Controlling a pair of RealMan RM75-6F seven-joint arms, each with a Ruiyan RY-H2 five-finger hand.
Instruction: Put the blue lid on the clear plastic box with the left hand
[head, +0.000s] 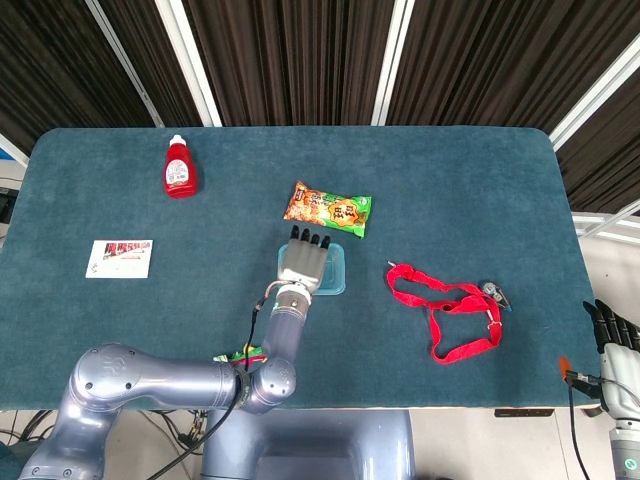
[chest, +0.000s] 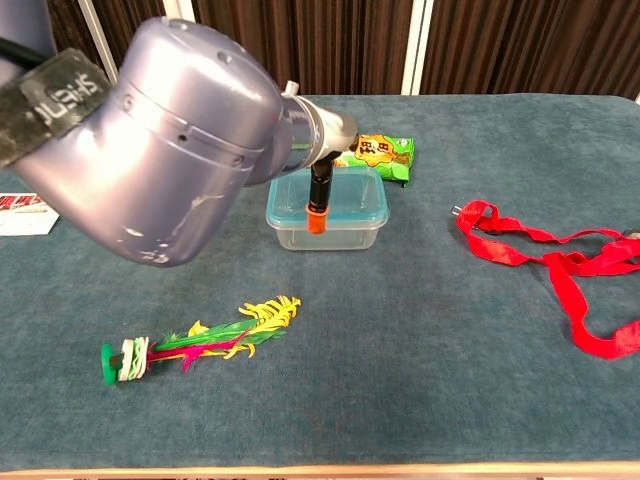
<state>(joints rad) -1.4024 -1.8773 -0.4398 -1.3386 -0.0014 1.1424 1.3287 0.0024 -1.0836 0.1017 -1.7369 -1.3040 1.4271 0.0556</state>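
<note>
The clear plastic box (chest: 340, 226) stands mid-table with the blue lid (head: 337, 270) lying on top of it. In the head view my left hand (head: 303, 262) lies flat over the left part of the lid, fingers stretched toward the far side, gripping nothing. In the chest view the bulky left arm (chest: 170, 150) hides the hand; only its black thumb with an orange tip shows in front of the box, whose blue lid (chest: 352, 194) looks level. My right hand (head: 613, 335) hangs off the table's near right corner with straight fingers and nothing in it.
A snack bag (head: 328, 208) lies just beyond the box. A red strap (head: 447, 310) sprawls to the right. A red bottle (head: 180, 167) stands at the far left, and a card (head: 119, 257) lies left. A feathered shuttlecock (chest: 200, 345) lies near the front edge.
</note>
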